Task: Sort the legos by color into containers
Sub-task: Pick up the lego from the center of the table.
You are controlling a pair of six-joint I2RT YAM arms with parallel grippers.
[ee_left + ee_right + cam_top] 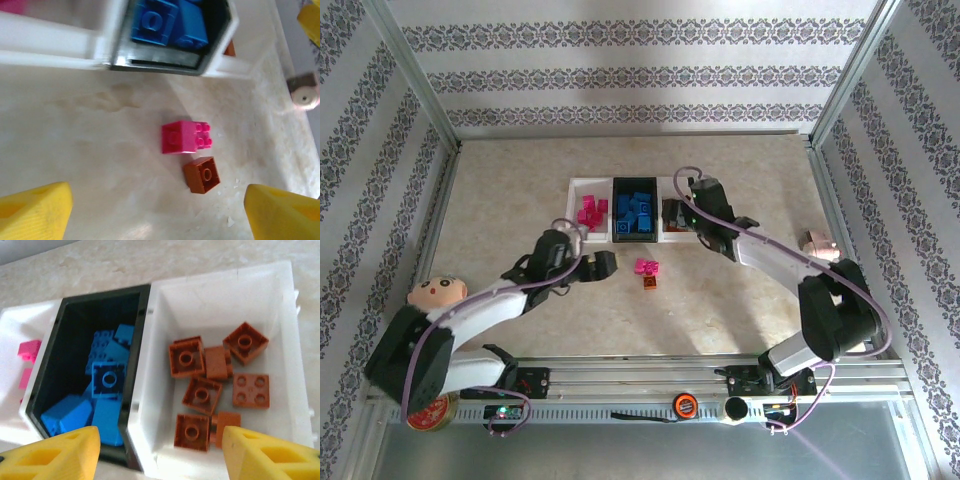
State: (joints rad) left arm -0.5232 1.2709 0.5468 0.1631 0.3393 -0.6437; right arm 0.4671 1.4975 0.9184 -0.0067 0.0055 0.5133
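- Yellow fingers of the left gripper stand wide apart with nothing between them. It hovers over the table on the near side of the black tray, a little to that tray's left.
- Three legos lie loose on the table just on the near side of the black tray: two magenta bricks and an orange-brown brick, close beside each other.
- Middle of the three joined containers, the black tray holds a heap of blue bricks.
- Joined to the black tray's right side, the right white tray holds several orange-brown bricks, many of them hollow side up.
- Over the middle of that tray, just right of the black tray, hangs the right gripper — spread open and empty.
- On the black tray's left side, the left white tray holds a cluster of magenta bricks.
- Well to the right of the black tray, a pale pink pig sits by the table's edge.
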